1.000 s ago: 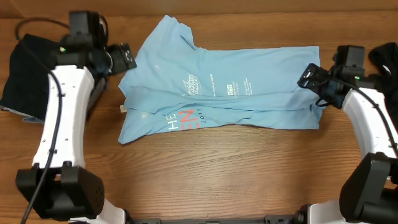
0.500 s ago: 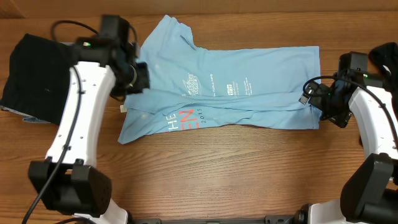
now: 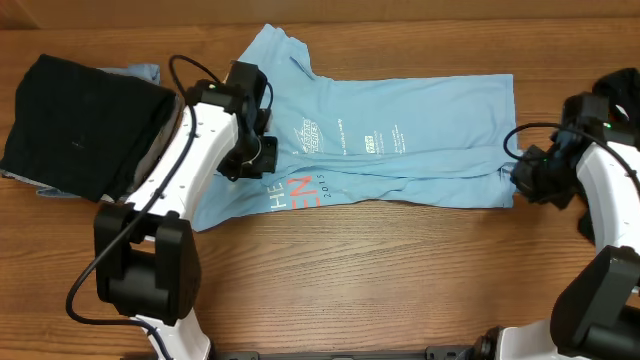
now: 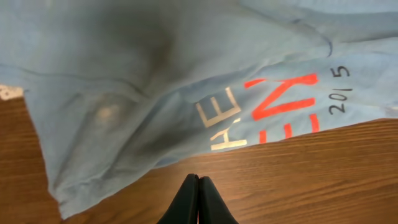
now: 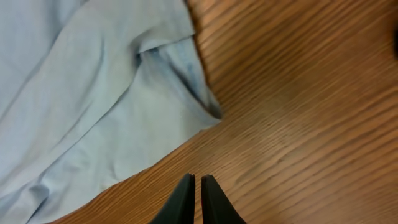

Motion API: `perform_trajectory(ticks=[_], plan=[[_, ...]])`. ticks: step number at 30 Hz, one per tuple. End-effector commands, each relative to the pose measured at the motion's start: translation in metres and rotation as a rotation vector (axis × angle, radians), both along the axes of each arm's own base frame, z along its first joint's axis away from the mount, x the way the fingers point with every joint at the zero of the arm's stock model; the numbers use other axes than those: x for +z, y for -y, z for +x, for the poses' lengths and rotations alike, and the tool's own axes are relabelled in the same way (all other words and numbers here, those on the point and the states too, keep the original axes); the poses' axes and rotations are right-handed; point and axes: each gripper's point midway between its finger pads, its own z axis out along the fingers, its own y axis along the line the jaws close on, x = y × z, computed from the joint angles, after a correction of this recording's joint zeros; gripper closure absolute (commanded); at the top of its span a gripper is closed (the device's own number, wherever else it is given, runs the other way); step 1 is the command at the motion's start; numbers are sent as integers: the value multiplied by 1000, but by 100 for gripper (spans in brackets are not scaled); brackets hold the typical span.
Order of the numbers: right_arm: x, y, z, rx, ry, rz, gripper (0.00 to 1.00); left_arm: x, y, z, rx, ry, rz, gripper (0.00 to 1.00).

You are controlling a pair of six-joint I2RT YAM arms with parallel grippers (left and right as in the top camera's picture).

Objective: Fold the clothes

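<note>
A light blue T-shirt (image 3: 380, 140) lies across the table, folded lengthwise, with red-and-white lettering (image 3: 298, 192) near its front edge. My left gripper (image 3: 243, 165) hovers over the shirt's left part, shut on nothing. In the left wrist view its fingertips (image 4: 199, 178) are pressed together above bare wood, just in front of the shirt (image 4: 155, 81) and its lettering (image 4: 280, 106). My right gripper (image 3: 522, 182) sits at the shirt's front right corner, shut and empty. In the right wrist view the gripper (image 5: 197, 178) is over wood, short of the shirt's corner (image 5: 208, 112).
A folded black garment (image 3: 80, 125) lies at the far left, with a strip of grey-blue fabric (image 3: 135, 73) behind it. Something dark (image 3: 622, 92) sits at the right edge. Bare wooden table (image 3: 400, 270) runs along the front.
My left arm swung right from the shirt's left edge to above the shirt, and its gripper shut. My right gripper slid toward the front right corner and shut.
</note>
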Motion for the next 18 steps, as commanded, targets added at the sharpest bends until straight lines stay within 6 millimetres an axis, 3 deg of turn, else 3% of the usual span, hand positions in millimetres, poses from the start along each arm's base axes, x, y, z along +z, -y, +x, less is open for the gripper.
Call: perform_trajectory(ticks=[1,9,18], plan=[[-1,10,-2,-26,-4,-8,91,-9,7,-4,-59,5,30,96],[-1,12,1,-27,11,-12,91,-27,22,5,-124,98,95,96],[-1,12,4,-27,20,-10,91,-47,30,-2,-145,104,92,96]])
